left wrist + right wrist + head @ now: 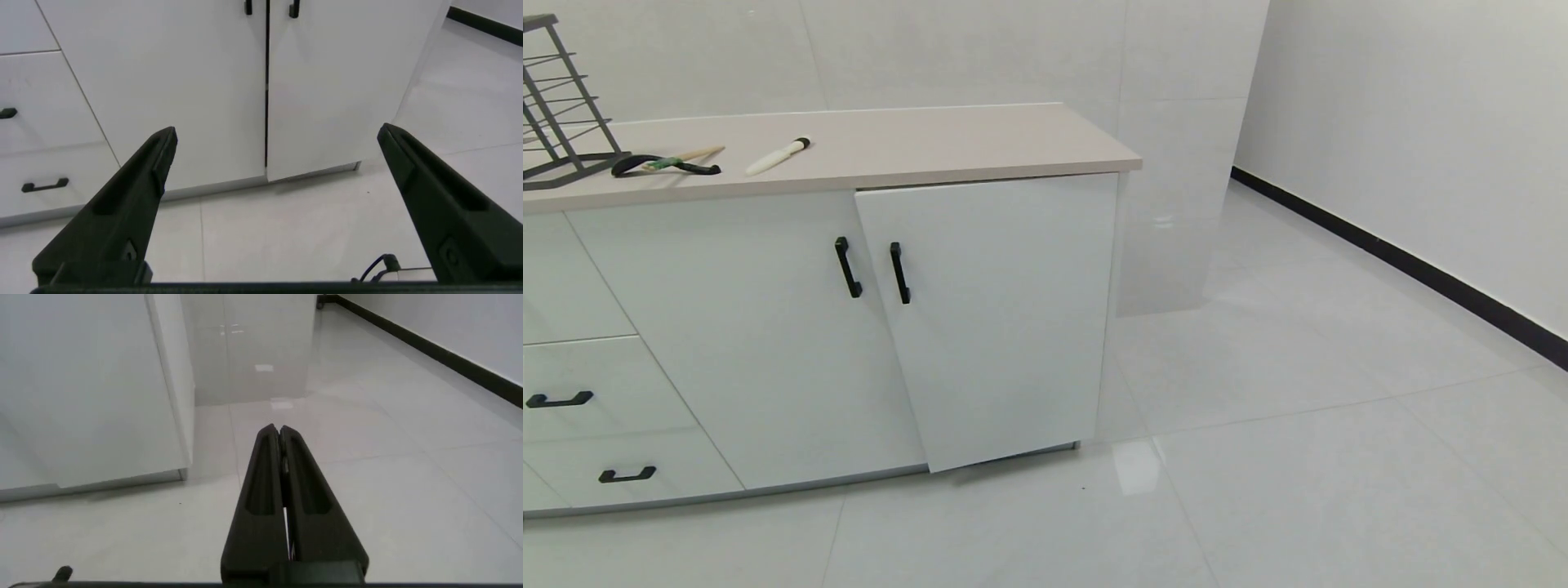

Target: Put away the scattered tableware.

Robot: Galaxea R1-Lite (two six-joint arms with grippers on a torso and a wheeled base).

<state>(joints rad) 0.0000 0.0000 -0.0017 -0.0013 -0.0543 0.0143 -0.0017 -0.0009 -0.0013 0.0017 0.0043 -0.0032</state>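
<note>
White tiled floor (1339, 425) lies open to the right of the cabinet. The right door (1005, 318) stands ajar, its edge jutting out. Far left on the desk (947, 135) lie a white knife (778, 155) and a black-green utensil (666, 166), beside a wire rack (560, 106). The left jaws are spread wide and the right jaws are pressed together, both empty.

Head camera looks down on the cabinet (768, 327) — wrist cameras low, facing it.

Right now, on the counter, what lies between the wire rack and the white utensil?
In the head view, a black-and-green utensil and a pale wooden handle lie close together between the wire rack and the white utensil.
</note>
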